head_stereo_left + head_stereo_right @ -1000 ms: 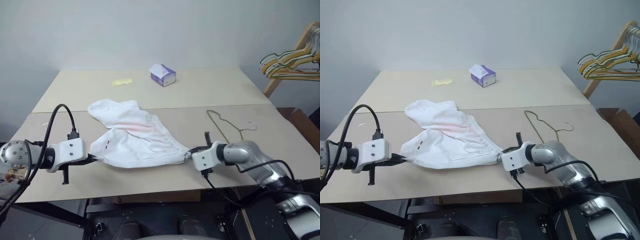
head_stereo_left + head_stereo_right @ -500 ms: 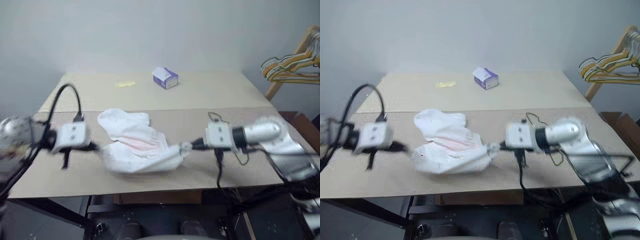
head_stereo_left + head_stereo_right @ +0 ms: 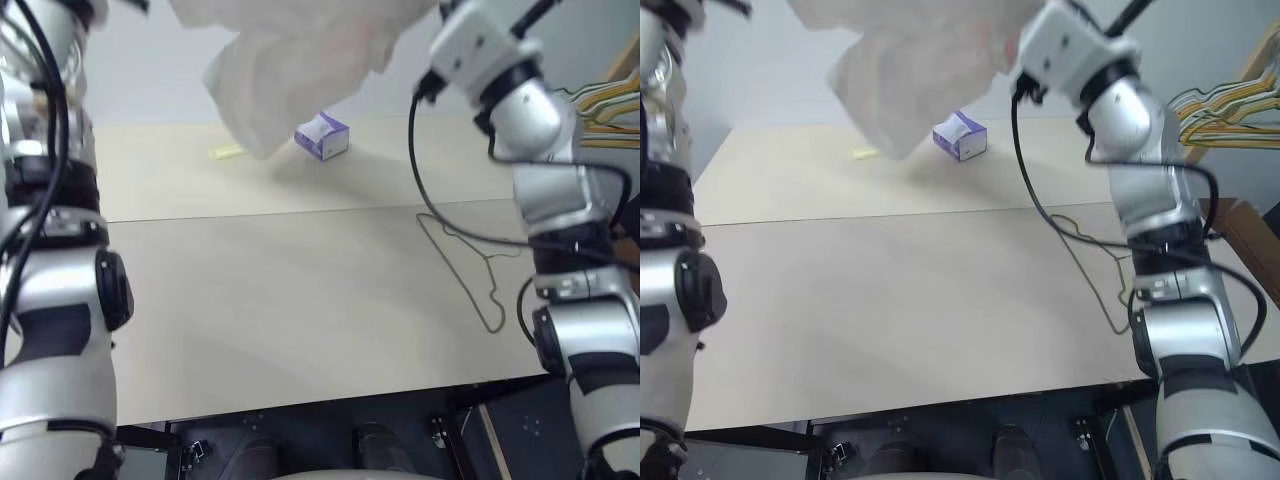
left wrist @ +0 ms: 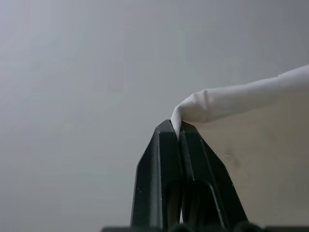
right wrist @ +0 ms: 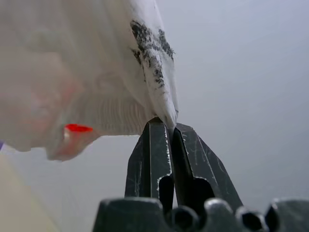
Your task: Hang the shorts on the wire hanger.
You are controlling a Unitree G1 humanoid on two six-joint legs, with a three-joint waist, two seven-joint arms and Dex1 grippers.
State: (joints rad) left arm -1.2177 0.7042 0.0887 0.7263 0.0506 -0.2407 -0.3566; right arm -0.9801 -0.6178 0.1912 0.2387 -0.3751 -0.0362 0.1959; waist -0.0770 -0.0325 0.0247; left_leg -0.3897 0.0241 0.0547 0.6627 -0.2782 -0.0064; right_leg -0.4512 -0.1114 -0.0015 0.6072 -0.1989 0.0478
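both grippers' jaws pinching the shorts (image 3: 300,60) aloft above the table (image 3: 280,300), wire hanger (image 3: 470,270) flat below

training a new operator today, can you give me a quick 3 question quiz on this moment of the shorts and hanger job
1. True or false: the shorts are lying flat on the table.
2. Where is the wire hanger? A) hooked on the rack B) lying on the table, on the robot's right C) inside the shorts
3. What small item stands at the back of the table?

Key
1. False: the left gripper and right gripper each pinch the fabric, holding it up in the air.
2. B
3. A purple-and-white tissue box.
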